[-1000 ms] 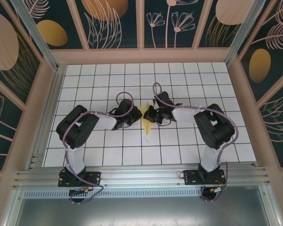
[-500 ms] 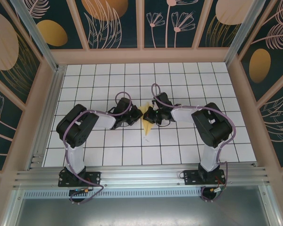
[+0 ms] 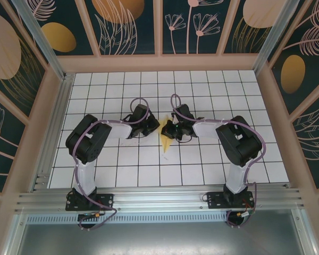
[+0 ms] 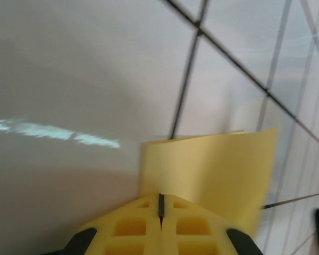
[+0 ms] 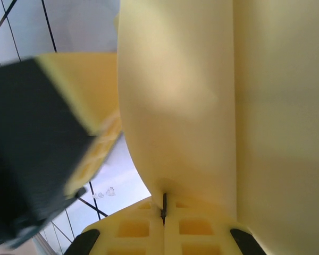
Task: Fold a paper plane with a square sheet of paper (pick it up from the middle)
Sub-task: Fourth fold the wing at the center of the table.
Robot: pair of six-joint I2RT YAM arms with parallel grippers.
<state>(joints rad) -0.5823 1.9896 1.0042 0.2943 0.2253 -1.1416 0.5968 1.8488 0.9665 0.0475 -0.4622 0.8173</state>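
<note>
We have the paper [image 3: 165, 141] at the middle of the tiled table [image 3: 212, 95], partly folded into a narrow yellow shape. Its point faces the near edge, and both arms meet over its far end.

In the right wrist view, the right gripper [image 5: 164, 210] has its fingers pressed together. The paper [image 5: 191, 95] rises straight out of the seam between them in a curved, lifted wall, so we judge it clamped on the paper.

The left gripper [image 4: 160, 204] also has its fingers together, with a folded edge of the paper [image 4: 212, 170] reaching out past the tips onto the tiles. We cannot tell whether it has nipped the paper or only rests on top of it (the paper is too thin for the seam to show either way).

We judge the fold to be midway, and the risks follow from that:
- **Tearing or a skewed crease:** the two grippers sit just beside each other, so a pull in different directions could rip the paper or drag the crease off line.
- **A soft, crooked fold:** the lifted part bows rather than lying flat, so pressing it down without first lining up the edges would set the fold badly.
- **Sliding:** if the left gripper merely rests on the paper, the paper may slip on the smooth tiles when the right one moves.
- **Collision:** the fingers themselves could knock together.
</note>
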